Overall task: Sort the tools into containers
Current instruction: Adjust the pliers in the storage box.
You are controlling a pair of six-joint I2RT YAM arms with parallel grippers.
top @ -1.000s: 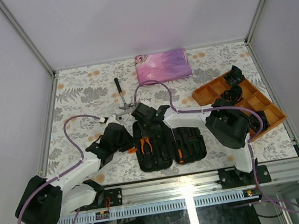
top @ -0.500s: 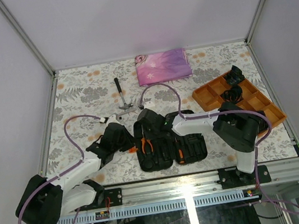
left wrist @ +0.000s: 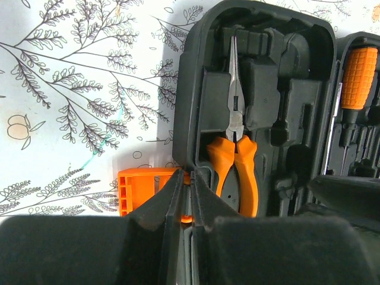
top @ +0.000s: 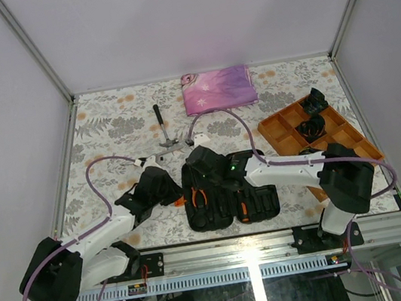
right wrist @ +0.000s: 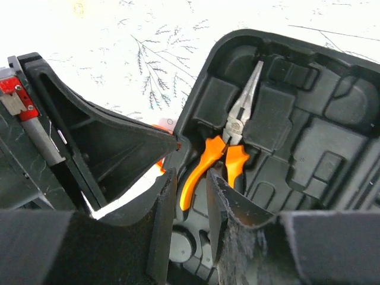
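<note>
Right gripper (right wrist: 191,173) has lifted higher over the case (left wrist: 285,89), jaws slightly parted above the slotted pliers (left wrist: 236,113), left gripper (left wrist: 185,178) pinched closed at the case rim; I risk snagging a handle and unseating them.

Black case (top: 218,212) open flat; orange-handled pliers (left wrist: 236,130) slotted inside; hammer (top: 161,122) lying beyond.

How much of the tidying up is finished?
Done: the pliers and an orange-handled screwdriver lie in their slots in the black case. In hand: the right hand hangs open above the pliers' handles, and the left hand is shut at the case's edge. Left: the hammer lies out on the table.
</note>
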